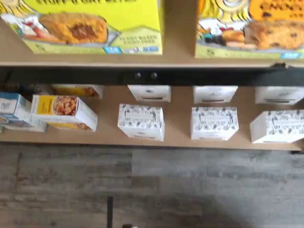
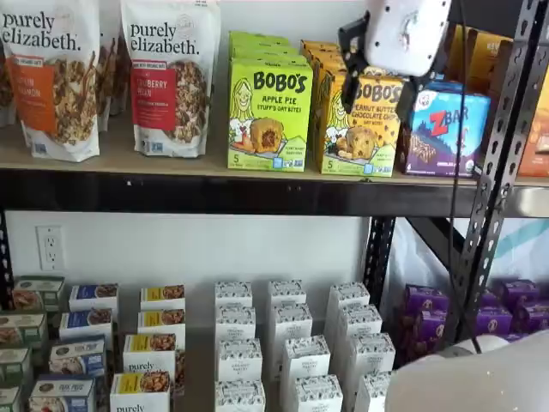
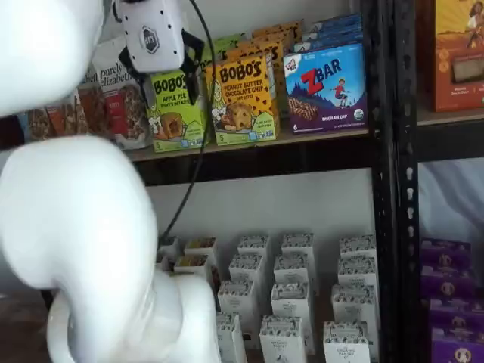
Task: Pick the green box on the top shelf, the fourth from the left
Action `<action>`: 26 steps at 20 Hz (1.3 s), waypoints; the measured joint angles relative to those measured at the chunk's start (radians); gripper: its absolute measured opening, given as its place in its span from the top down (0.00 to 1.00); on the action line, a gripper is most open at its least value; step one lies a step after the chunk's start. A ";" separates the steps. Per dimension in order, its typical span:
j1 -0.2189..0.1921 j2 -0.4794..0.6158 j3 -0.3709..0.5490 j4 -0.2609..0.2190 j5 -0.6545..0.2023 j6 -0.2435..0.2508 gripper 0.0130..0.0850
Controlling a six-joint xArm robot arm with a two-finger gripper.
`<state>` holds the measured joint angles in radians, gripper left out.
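wrist view downward, shelf views frontal

Your gripper (image 2: 377,64) hangs high in both shelf views, its white body (image 3: 151,34) upright with black fingers to either side of it. In one shelf view a finger (image 2: 350,45) shows left of the body and another at its lower right, but you cannot tell whether they stand apart or closed. A black cable (image 3: 198,113) drops from beside the body. Below and nearer the camera, the arm's bulky white links (image 3: 83,227) fill the foreground.
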<state>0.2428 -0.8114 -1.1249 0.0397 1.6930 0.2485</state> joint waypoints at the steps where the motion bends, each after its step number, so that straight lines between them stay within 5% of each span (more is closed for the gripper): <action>1: 0.017 0.016 -0.007 -0.004 -0.018 0.016 0.00; 9: 0.114 0.141 -0.072 -0.059 -0.113 0.103 0.00; 18: 0.145 0.279 -0.157 -0.090 -0.188 0.135 0.00; 26: 0.134 0.362 -0.218 -0.070 -0.231 0.124 0.00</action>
<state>0.3768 -0.4492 -1.3424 -0.0300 1.4621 0.3721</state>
